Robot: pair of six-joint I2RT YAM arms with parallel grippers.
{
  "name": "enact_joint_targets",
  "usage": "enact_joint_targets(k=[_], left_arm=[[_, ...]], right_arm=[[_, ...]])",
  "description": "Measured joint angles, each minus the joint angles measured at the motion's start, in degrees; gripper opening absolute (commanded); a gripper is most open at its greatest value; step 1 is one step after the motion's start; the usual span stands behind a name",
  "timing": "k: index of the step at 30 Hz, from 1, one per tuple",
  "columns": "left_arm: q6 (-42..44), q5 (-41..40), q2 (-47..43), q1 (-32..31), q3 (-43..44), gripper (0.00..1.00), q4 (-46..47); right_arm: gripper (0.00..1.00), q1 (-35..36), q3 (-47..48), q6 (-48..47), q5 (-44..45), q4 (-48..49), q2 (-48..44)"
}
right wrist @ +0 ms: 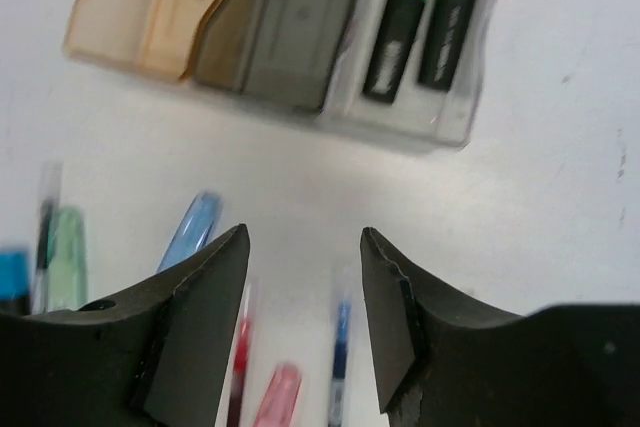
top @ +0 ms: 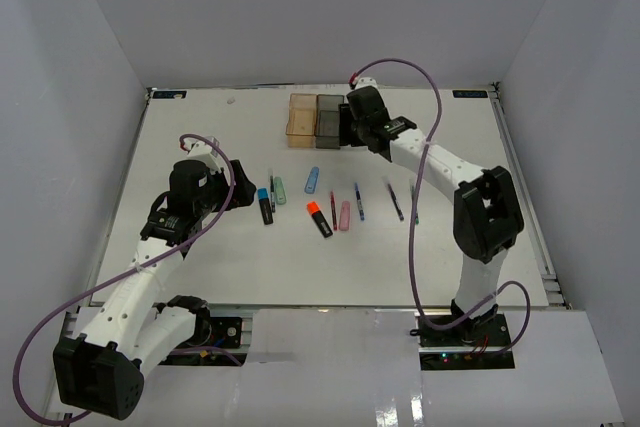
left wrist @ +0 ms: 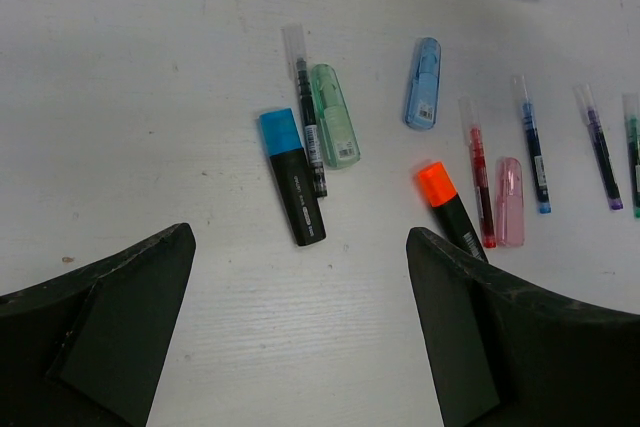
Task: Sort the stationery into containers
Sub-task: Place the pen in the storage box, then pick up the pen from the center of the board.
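The containers stand in a row at the back: amber (top: 300, 119) (right wrist: 150, 7), smoky grey (top: 328, 119) (right wrist: 285, 27) and clear (right wrist: 440, 117). The clear one holds a green-capped highlighter (right wrist: 400, 22) and a pink-capped highlighter (right wrist: 455, 12). My right gripper (top: 350, 130) (right wrist: 305, 247) hovers open and empty just in front of them, covering the clear bin in the top view. My left gripper (top: 240, 197) (left wrist: 300, 247) is wide open and empty, high over the table just short of the blue-capped highlighter (left wrist: 292, 177). Next to that lie a thin dark pen (left wrist: 308, 117) and a mint highlighter (left wrist: 333, 129).
Spread in a row mid-table are a pastel blue highlighter (left wrist: 423, 83), an orange-capped highlighter (left wrist: 450, 209), a red pen (left wrist: 478, 172), a pink highlighter (left wrist: 509, 201), a blue pen (left wrist: 532, 142), a purple pen (left wrist: 598, 147) and a green pen (top: 413, 197). White walls enclose the table.
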Motion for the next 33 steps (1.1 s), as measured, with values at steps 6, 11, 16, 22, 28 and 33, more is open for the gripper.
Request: enact_joint_targets(k=[6,11,16,22,28,33], left_arm=[[0.0,-0.15,0.0,0.0,0.0,0.98,-0.02],[0.0,-0.7,-0.04,0.0,0.0,0.98,-0.02],[0.0,-2.03,-0.07,0.0,0.0,0.98,-0.04],[0.0,-2.73,-0.07,0.02,0.0,0.98,-0.07],[0.0,-2.86,-0.07,0.02,0.0,0.98,-0.09],[0.0,-2.84,-0.07,0.02,0.0,0.98,-0.13]], right_arm=[[0.57,10.01,-13.22,-2.75,-2.49,1.31,-10.05],[0.56,16.09,-18.43,-3.61,-4.42,-0.83,-8.55],[0.54,20.22,-18.75,-4.15,-5.07,-1.88,-4.81],[0.54,22.45,-18.62,-4.26,-5.57,-1.86,-1.11],[0.52,22.36,-17.92,-4.07,-4.57,-1.66,0.85],[0.36,22.43,-17.7,-3.98,-4.31,-1.55,1.05]])
